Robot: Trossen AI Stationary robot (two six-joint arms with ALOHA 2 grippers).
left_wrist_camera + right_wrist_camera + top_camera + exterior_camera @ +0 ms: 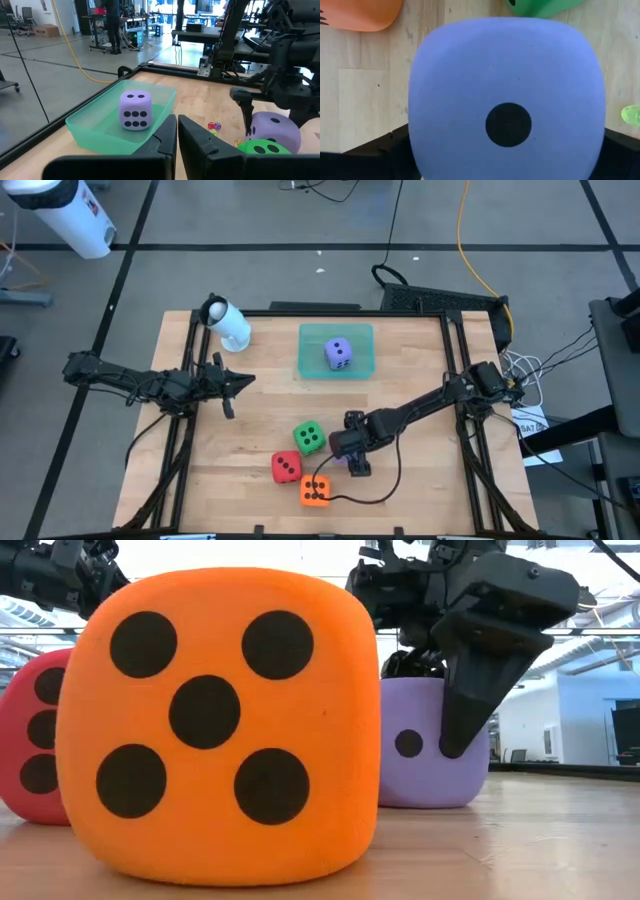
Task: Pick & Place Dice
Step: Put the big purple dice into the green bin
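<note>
Squarely between right jaws, purple die [506, 95]

A flat translucent teal plastic tray [308, 352] sat on the far middle of the light wooden table [260, 410], which was edged by a black metal frame [185, 430]. A white cylindrical object [228, 323] lay near the table's far left corner. Four tiny dice, two reddish [214, 125] and two yellowish [214, 132], lay on the wood near each other. Beyond the table, a yellow cable [466, 235] trailed across the grey floor, and a person in dark clothes [113, 25] stood by a distant workbench.
</note>
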